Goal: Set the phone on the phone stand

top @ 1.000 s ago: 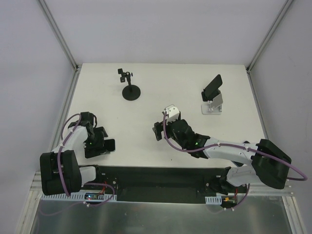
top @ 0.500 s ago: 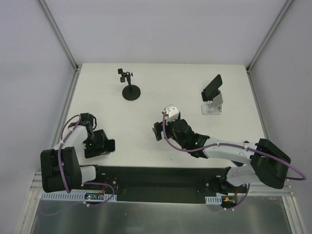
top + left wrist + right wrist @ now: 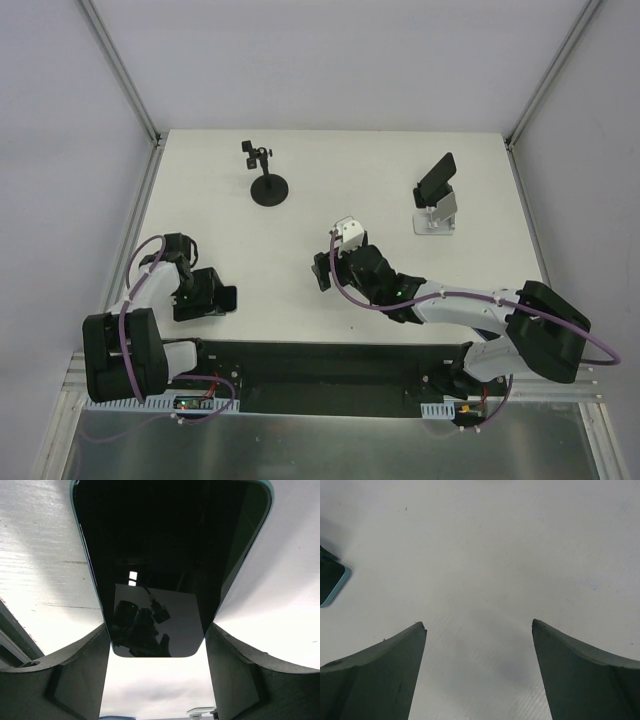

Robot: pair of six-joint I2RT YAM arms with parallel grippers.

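The phone [image 3: 150, 565], black-screened with a teal rim, lies flat on the white table. My left gripper [image 3: 156, 627] straddles its near end, and both fingertips [image 3: 97, 645] press against its long edges. From above the phone [image 3: 226, 297] pokes out of the left gripper [image 3: 210, 297] near the front left. The phone stand [image 3: 437, 218], silver with a dark slanted slab on top, stands at the back right, far from the phone. My right gripper [image 3: 477, 627] hangs open over bare table at the centre [image 3: 323, 270]. A corner of the phone [image 3: 330, 582] shows at its view's left edge.
A black holder with a round base and a small clamp [image 3: 268, 188] stands at the back centre-left. Metal frame posts rise at the table's back corners [image 3: 155, 140]. The right arm's links stretch along the front right [image 3: 450, 305].
My left gripper's fingers have closed in onto the phone's sides and the left wrist has settled slightly. The right gripper has barely moved and stays open.
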